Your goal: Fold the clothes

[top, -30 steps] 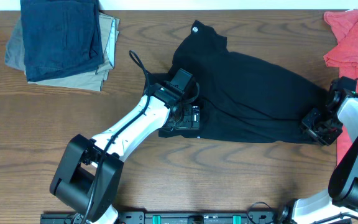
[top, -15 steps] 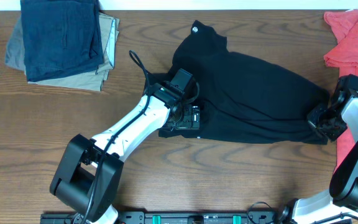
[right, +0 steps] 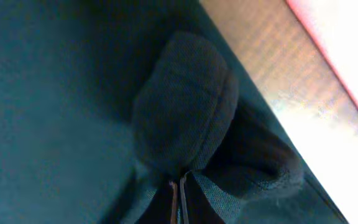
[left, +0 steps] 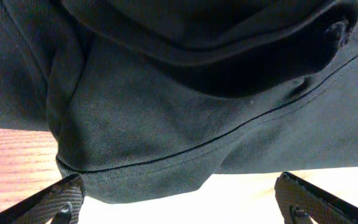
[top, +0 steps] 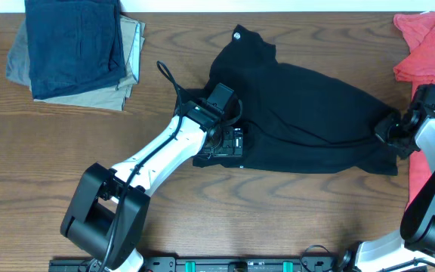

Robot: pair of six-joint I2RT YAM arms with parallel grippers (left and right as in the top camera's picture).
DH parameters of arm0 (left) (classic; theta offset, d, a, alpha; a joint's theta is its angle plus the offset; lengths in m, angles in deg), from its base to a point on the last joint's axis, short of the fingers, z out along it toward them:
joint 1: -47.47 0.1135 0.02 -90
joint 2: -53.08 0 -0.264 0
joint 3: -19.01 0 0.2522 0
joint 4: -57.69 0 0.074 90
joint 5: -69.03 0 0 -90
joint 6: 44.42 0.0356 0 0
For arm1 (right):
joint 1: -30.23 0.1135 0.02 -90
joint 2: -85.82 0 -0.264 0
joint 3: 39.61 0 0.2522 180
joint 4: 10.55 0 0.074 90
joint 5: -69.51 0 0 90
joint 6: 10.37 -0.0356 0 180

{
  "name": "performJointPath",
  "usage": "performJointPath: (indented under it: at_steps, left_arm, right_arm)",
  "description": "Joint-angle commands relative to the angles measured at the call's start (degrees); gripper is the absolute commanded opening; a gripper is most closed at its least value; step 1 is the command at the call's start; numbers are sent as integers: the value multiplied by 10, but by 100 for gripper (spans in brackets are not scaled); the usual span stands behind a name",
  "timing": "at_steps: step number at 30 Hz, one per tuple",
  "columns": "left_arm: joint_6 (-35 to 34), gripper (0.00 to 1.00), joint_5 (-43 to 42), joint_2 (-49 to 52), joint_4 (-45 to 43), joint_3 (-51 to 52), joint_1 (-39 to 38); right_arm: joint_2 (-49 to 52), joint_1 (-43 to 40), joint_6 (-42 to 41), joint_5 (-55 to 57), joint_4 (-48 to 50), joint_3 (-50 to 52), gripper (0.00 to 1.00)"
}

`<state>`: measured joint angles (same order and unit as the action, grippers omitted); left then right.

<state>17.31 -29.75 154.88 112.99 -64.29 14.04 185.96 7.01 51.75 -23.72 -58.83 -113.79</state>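
The black shirt (top: 300,113) lies crumpled across the middle of the wooden table, with a small white logo (top: 238,35) at its far end. My left gripper (top: 229,142) is at the shirt's left front edge. In the left wrist view its fingers (left: 179,208) are wide open, with the shirt's hem (left: 166,124) just ahead of them and nothing between them. My right gripper (top: 391,130) is at the shirt's right edge. In the right wrist view its fingers (right: 179,199) are pressed together on a bunched fold of the shirt (right: 185,106).
A folded navy-blue garment (top: 78,41) on a khaki one (top: 131,64) lies at the back left. A coral-red T-shirt (top: 429,45) lies at the back right, close to my right arm. A black cable loop (top: 165,75) sticks up from the left arm.
My right gripper has moved toward the back of the table along the shirt's right edge, taking fabric with it. The left arm has not moved.
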Motion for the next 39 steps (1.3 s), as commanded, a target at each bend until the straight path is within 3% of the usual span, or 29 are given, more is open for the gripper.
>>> performJointPath:
  at_steps: [1,9,10,14,16,20,25,27,28,29,31,33,35,36,39]
  left_arm:
    - [0,98,5,4,-3,8,1]
    - [2,98,5,4,-14,8,1]
    - [2,98,5,4,-17,8,1]
    - [35,98,5,2,-17,-2,2]
    - [48,98,5,-9,-4,-19,3]
    - [65,98,5,-52,13,-46,3]
    - [68,74,1,-93,12,-48,2]
    - [68,62,-19,-87,12,-44,0]
    - [68,55,-32,-80,10,-42,-2]
    - [68,50,-46,-72,8,-39,-4]
    - [68,41,-75,-43,6,-37,-8]
    - [68,29,-84,-16,4,-37,-11]
    - [66,19,-88,11,4,-37,-10]
    - [66,13,-88,24,5,-37,-10]
    - [64,10,-88,51,3,-37,-10]
  right_arm:
    - [3,-3,0,-36,19,-13,1]
    - [3,10,-3,-48,79,-13,2]
    - [3,12,-3,-46,84,-13,10]
    - [3,17,2,-56,83,-15,72]
    - [1,16,19,-58,57,-26,80]
    - [-9,9,33,-56,-38,-88,88]
    - [-26,2,49,-56,-196,-185,99]
    - [-28,5,58,-56,-247,-202,99]
    - [-28,6,59,-56,-262,-202,93]
    - [-27,8,59,-56,-274,-199,76]
    - [-26,14,58,-56,-283,-179,31]
    - [-26,19,52,-56,-269,-149,13]
    - [-26,23,51,-56,-239,-112,2]
    - [-26,22,47,-54,-224,-93,1]
    - [-26,21,29,-34,-187,-46,1]
